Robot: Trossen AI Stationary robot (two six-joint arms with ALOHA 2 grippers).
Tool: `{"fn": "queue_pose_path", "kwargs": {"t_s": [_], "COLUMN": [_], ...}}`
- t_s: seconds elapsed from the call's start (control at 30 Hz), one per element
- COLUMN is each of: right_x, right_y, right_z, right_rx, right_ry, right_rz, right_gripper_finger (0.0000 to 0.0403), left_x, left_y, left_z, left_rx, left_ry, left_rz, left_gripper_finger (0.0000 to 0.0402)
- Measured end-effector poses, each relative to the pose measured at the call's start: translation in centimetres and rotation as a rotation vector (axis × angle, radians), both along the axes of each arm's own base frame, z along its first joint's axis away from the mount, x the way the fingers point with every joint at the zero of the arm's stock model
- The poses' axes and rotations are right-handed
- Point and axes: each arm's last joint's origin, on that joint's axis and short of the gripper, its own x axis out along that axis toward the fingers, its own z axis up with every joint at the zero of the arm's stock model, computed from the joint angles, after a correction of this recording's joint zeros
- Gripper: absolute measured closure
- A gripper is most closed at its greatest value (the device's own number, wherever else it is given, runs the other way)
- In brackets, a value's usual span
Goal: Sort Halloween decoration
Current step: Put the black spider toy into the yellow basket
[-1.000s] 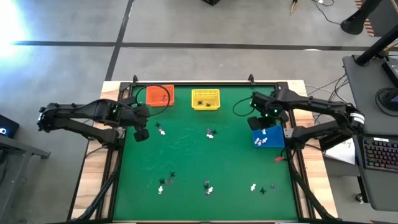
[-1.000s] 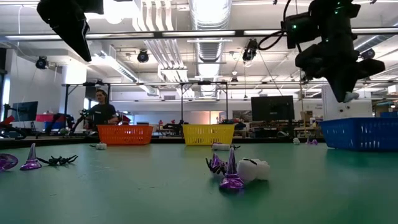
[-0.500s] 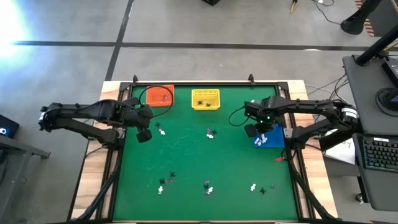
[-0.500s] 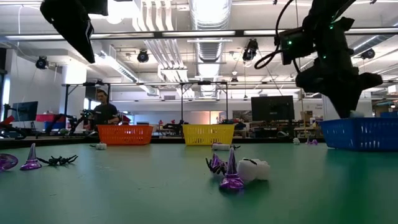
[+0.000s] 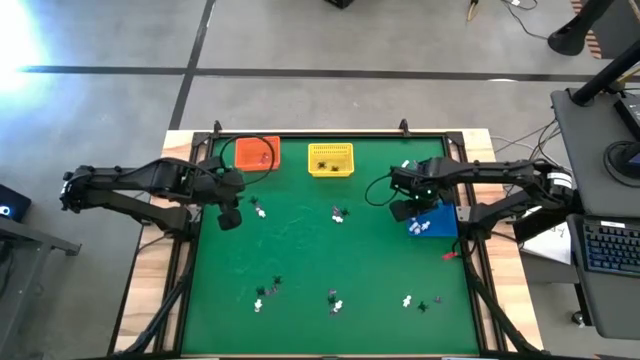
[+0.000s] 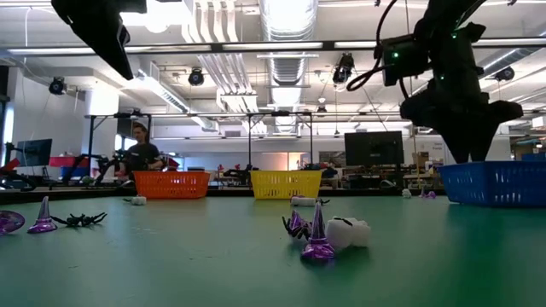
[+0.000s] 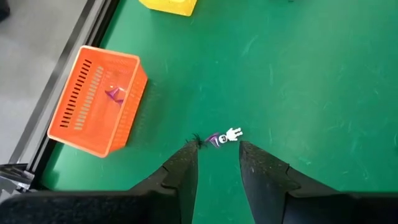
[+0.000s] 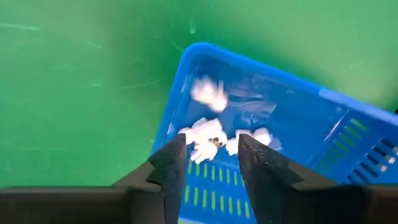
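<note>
Halloween decoration: a white trinket (image 8: 207,92), gripped a second ago, now falls into the blue basket (image 8: 323,124) at 3 o'clock; right fingers (image 8: 171,163) parted, left fingers (image 7: 183,168) narrowly apart, empty.

One camera looks straight down on the whole desk (image 5: 330,250); another sits level at its edge. Both wrist cameras look down closely; all share the desk's green top.

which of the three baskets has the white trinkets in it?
The blue plastic basket at the table's right edge, under the right end effector. White trinkets lie inside; the orange basket holds a purple piece.
</note>
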Motion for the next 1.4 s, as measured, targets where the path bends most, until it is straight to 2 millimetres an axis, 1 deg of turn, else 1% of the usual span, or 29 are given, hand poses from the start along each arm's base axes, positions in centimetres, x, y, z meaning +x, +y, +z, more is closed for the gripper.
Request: {"fn": "queue_pose_path", "kwargs": {"t_s": [0.13, 0.27, 0.5, 0.57, 0.73, 0.83, 1.0, 1.1, 1.27, 1.4], "right_x": [0.7, 1.6, 2.9, 3.2, 3.8, 4.0, 4.2, 4.3, 4.0, 3.7], "right_y": [0.1, 0.1, -0.3, -0.3, -0.5, -0.7, -0.9, -1.0, -1.2, -1.3], "right_z": [1.1, 3.0, 6.1, 6.8, 9.0, 10.4, 12.3, 13.3, 14.7, 15.3], "right_rx": [0.011, -0.018, -0.123, -0.138, -0.184, -0.239, -0.329, -0.369, -0.464, -0.544], "right_ry": [-0.051, -0.121, -0.229, -0.256, -0.331, -0.363, -0.391, -0.409, -0.376, -0.320], "right_rz": [0.000, 0.021, 0.101, 0.139, 0.222, 0.260, 0.340, 0.355, 0.404, 0.434], "right_gripper_finger": [0.0250, 0.0246, 0.0246, 0.0246, 0.0245, 0.0245, 0.0245, 0.0245, 0.0245, 0.0245], "left_x": [0.3, 0.6, 1.7, 2.0, 2.5, 3.0, 3.9, 4.6, 5.7, 6.3], "left_y": [0.0, 0.0, 0.0, -0.1, -0.3, -0.6, -1.8, -2.6, -4.8, -6.7], "left_z": [0.2, 0.2, -0.2, -0.4, -0.8, -1.0, -1.8, -2.4, -3.7, -4.9], "left_rx": [-0.001, -0.002, -0.015, -0.041, -0.170, -0.203, -0.235, -0.270, -0.311, -0.336], "left_ry": [-0.038, -0.056, -0.060, -0.067, -0.095, -0.107, -0.083, -0.083, -0.049, -0.021], "left_rz": [0.000, 0.001, 0.027, 0.071, 0.161, 0.199, 0.219, 0.260, 0.292, 0.333], "left_gripper_finger": [0.0286, 0.0271, 0.0267, 0.0267, 0.0267, 0.0267, 0.0267, 0.0267, 0.0267, 0.0267]}}
